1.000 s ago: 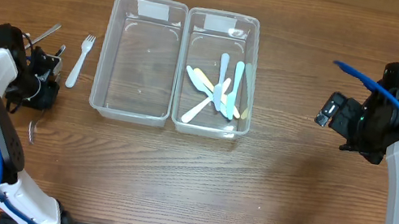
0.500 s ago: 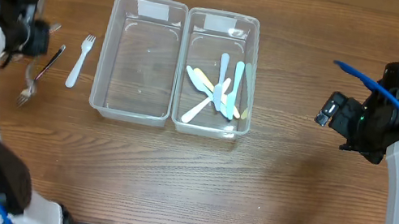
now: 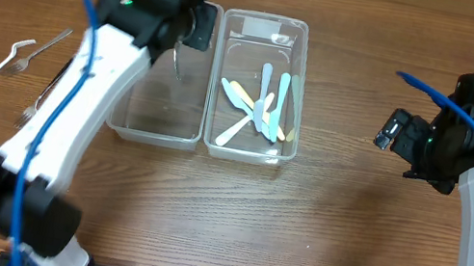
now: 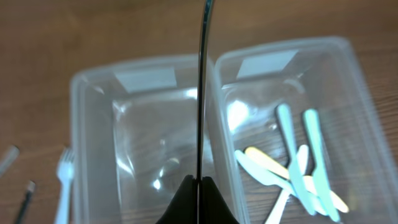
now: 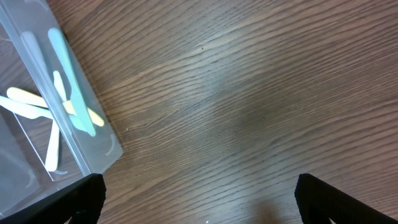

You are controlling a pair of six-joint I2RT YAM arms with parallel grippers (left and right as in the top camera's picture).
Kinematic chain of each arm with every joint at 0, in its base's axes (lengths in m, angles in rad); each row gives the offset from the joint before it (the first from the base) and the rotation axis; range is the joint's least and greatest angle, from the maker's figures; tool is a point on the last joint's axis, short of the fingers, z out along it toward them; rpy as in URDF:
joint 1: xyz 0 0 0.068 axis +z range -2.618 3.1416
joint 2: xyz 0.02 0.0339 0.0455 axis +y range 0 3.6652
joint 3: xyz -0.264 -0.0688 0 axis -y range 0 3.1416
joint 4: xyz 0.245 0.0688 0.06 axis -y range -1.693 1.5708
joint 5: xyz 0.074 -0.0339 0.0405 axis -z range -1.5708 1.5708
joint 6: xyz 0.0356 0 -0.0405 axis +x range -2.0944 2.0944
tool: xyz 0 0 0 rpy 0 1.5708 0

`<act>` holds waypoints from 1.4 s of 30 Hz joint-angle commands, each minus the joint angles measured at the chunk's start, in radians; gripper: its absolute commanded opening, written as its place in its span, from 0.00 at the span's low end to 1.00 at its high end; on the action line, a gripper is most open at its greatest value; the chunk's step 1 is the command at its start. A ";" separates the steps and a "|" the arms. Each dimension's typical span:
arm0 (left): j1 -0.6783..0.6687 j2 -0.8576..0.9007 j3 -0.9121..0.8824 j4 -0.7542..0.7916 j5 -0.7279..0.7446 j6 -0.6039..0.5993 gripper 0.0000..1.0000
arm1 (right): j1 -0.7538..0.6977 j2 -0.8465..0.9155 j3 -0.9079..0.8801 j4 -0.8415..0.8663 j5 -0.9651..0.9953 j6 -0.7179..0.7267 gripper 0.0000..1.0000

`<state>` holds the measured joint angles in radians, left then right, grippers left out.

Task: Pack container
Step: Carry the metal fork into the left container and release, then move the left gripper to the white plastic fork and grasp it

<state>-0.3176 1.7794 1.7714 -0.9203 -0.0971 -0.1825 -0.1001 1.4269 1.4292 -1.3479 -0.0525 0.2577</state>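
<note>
**benchrat:** ok so where's the left gripper (image 4: 198, 186) at? Does it actually have something?

**yam_fan:** yep. Its fingers are pressed together on a thin metal utensil (image 4: 201, 93). The wrist cam sees the thing edge-on, so can't tell if it's a fork or a spoon. It sticks straight out ahead of the fingertips, gripped at one end.

**benchrat:** and where's that compared to the boxes?

**yam_fan:** the arm reaches over the back of the left container (image 3: 154, 135). The utensil hangs above that bin, close to the wall it shares with the right container (image 3: 247, 157). It's up in the air, not lying inside. The left bin looks bare, and the right one has a little pile of pastel plastic knives (image 3: 261, 108).

**benchrat:** other arm?

**yam_fan:** the right gripper (image 5: 199, 202) is spread wide with nothing between the fingers, over bare table (image 5: 249, 93) off to the right of the bins, well apart from everything.

**benchrat:** anything outside the bins?

**yam_fan:** a white plastic fork (image 4: 64, 180) just beside the left container's outer wall, plus a metal fork (image 3: 6, 65) further left.
</note>
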 commanded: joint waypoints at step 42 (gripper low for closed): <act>0.454 0.342 0.284 -0.231 0.009 0.147 0.77 | 0.003 -0.011 -0.002 0.005 -0.002 0.005 1.00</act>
<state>0.1417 2.0407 2.0666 -1.1496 -0.1303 -0.0669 -0.1001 1.4269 1.4292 -1.3502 -0.0517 0.2577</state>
